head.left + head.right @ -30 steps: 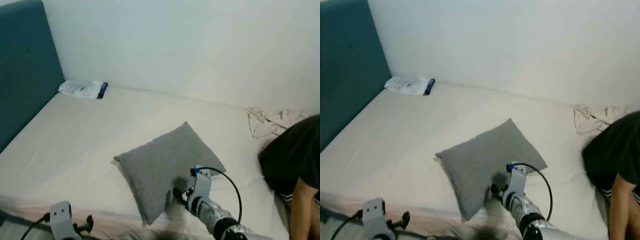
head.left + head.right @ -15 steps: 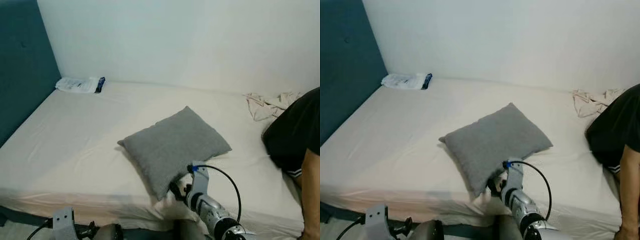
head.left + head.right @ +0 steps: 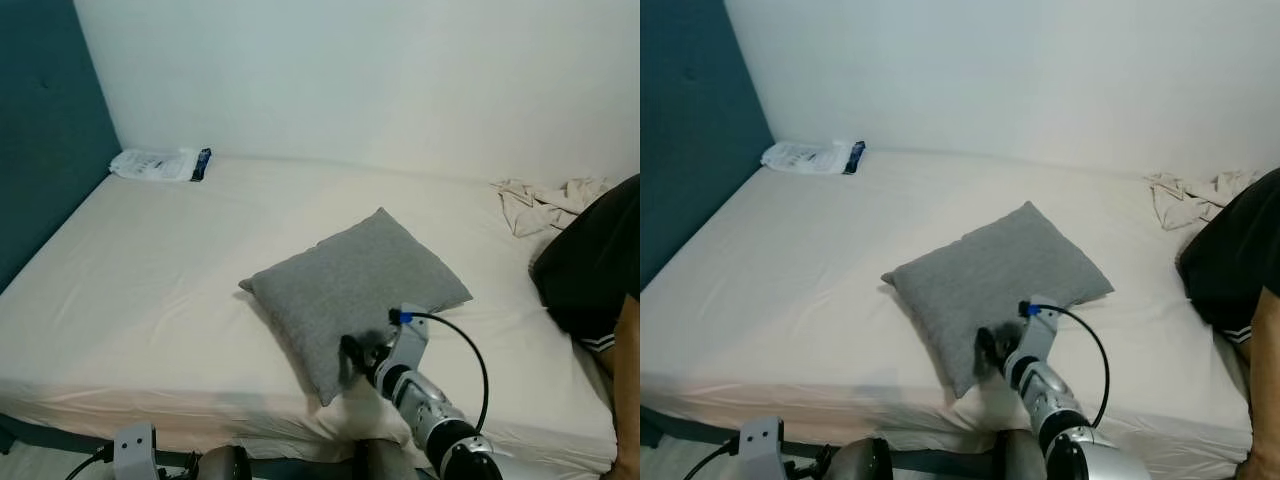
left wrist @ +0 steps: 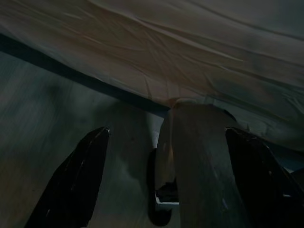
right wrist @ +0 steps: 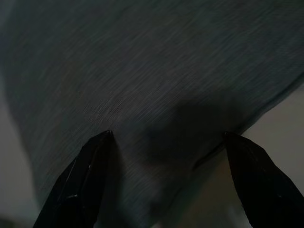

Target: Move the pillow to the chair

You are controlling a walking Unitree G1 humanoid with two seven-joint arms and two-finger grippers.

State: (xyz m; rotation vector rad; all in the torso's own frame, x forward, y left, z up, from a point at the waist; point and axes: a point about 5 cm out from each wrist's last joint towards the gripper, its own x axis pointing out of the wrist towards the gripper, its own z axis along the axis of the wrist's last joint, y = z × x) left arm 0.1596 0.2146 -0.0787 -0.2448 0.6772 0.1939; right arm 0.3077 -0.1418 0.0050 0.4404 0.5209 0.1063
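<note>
At the far left is the dark blue headboard [image 3: 45,150], and beside it, in the back corner of the bed [image 3: 150,290], lies a small white packet [image 3: 158,164]. My left gripper [image 4: 166,185] hangs low in front of the bed, with its fingers spread apart and nothing between them.

In the middle of the bed lies the grey pillow [image 3: 350,295], flat on the sheet, with one corner pointing toward me. My right gripper [image 3: 358,357] is at this near corner. In the right wrist view its two black fingers [image 5: 83,175] stand wide apart and the grey cloth lies between them, so it is open and does not grip the pillow yet.

To the right, a crumpled beige cloth [image 3: 545,200] lies by the wall, and a person in a dark shirt [image 3: 595,265] sits at the edge of the bed. I do not see the chair.

I think the danger is a weak hold. If I close on only a thin fold at the corner, the soft pillow can slip out when I lift it. The gripper may also catch the sheet together with the pillow and pull it. When I turn to look for the chair, the hanging pillow could swing toward the person nearby
</note>
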